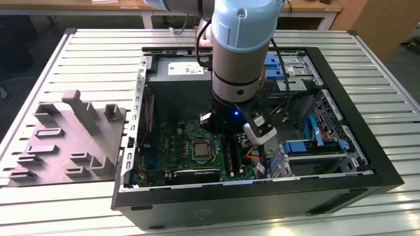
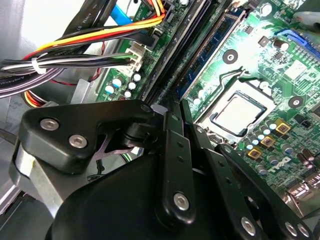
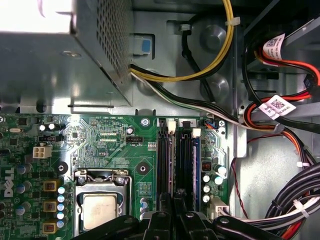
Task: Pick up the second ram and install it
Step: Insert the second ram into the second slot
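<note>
Blue-green stick, likely the second ram, stands edge-up among the black memory slots beside the CPU socket, inside the open case. Gripper sits at one end of it, fingers pinched narrow; can't tell if they clamp it.

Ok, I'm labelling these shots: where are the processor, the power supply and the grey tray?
processor (image 3: pixel 100 210), first wrist view, middle of its metal lid
power supply (image 1: pixel 164 73), exterior view, top face beside its label
grey tray (image 1: pixel 66 145), exterior view, bare flat base
</note>
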`<control>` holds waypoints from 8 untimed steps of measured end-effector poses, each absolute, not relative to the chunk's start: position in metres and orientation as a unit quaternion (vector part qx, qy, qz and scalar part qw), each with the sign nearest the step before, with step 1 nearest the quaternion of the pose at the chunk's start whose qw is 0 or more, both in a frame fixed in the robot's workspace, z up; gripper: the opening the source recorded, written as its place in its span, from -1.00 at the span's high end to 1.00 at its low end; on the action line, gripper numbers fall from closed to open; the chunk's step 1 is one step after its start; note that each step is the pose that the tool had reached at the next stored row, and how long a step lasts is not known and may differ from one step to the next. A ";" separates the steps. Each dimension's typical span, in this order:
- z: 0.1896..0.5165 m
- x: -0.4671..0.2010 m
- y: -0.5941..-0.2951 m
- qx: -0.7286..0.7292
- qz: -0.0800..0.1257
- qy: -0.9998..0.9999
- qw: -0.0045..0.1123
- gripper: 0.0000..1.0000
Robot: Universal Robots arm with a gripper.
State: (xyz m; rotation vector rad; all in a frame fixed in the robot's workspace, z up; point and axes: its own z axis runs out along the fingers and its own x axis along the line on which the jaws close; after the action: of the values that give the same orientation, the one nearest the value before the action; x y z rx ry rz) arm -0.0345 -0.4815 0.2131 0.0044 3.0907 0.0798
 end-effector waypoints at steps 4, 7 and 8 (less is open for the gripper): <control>0.213 -0.034 -0.481 0.001 0.026 0.999 0.025 0.73; 0.213 -0.035 -0.481 0.001 0.026 0.999 0.025 0.71; 0.213 -0.034 -0.481 0.001 0.026 0.999 0.025 0.71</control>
State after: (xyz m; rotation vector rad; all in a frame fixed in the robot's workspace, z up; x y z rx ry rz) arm -0.0345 -0.4814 0.2127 0.0045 3.0906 0.0807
